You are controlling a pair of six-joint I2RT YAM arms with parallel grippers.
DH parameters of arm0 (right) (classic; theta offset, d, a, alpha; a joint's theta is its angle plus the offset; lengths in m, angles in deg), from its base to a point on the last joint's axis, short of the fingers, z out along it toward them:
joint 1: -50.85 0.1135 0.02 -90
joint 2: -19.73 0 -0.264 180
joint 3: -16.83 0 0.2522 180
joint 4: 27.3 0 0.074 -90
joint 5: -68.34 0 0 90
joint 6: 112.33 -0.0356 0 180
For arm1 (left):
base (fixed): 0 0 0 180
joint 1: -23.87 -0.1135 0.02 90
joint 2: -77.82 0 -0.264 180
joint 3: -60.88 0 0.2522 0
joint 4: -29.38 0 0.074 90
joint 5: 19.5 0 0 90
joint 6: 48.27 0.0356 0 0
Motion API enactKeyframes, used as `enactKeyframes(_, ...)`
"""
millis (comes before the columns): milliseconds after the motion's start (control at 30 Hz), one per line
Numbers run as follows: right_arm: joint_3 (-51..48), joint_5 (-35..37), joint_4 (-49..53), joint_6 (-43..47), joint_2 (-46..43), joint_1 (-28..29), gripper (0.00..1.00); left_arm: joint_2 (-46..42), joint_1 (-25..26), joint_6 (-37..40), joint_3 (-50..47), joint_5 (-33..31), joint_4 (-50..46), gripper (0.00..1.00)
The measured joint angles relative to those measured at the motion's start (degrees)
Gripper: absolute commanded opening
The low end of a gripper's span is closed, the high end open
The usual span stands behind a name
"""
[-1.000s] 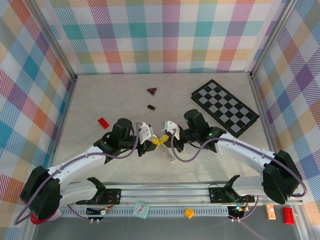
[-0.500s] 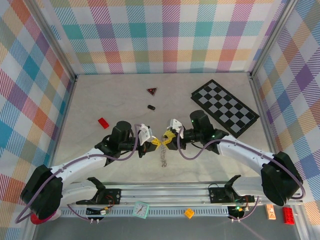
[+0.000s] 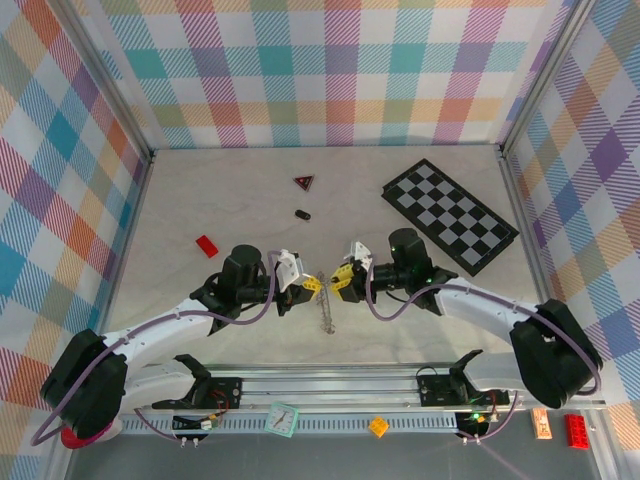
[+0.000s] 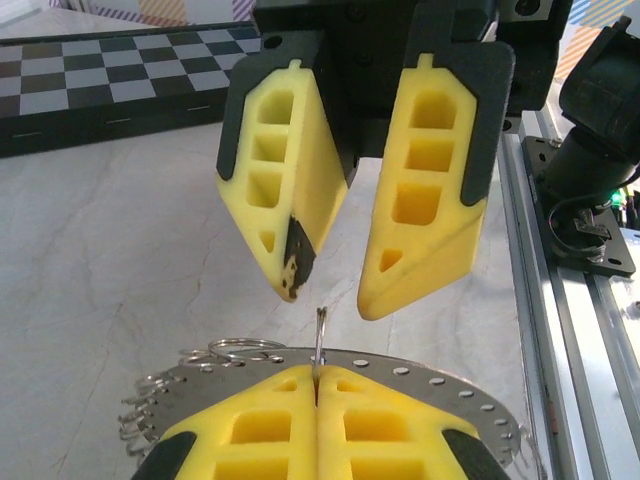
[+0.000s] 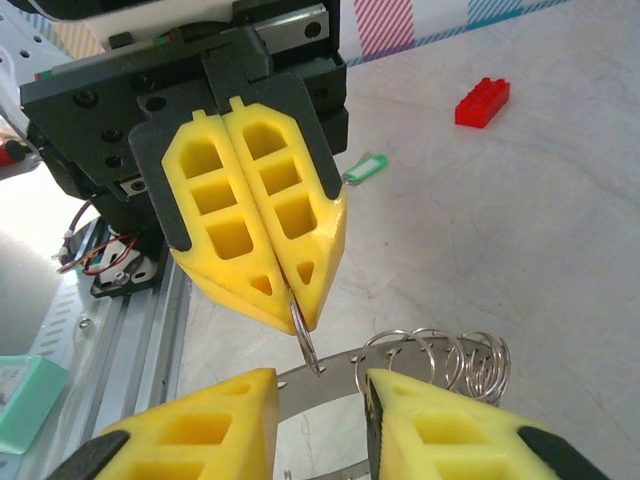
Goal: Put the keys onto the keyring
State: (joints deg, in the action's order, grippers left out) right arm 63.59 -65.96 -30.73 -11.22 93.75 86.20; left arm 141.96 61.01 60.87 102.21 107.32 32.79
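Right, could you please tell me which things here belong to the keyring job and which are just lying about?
Job: keyring, pinched by the left gripper; right gripper, open.
Lying about: red toy brick; dark red triangle; small black oval piece; chequered board.

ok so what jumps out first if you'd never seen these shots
At the centre of the overhead view the two grippers meet nose to nose. The left gripper, jaws shut, pinches a thin wire loop of the keyring, and the right gripper faces it with jaws open. After that, the eye goes to the black-and-white chequered board lying at the far right.
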Motion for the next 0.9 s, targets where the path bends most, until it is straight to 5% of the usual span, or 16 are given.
enactKeyframes(633, 1.27, -2.49, -1.49, -1.46, 5.07, 1.84, 0.1, 0.42, 0.33, 0.26, -0.02, -0.44, -0.04, 0.0)
enactKeyframes(900, 1.86, -2.21, -1.6, -1.46, 5.84, 1.84, 0.13, 0.42, 0.94, 2.8, 0.13, -1.42, -0.74, 0.0)
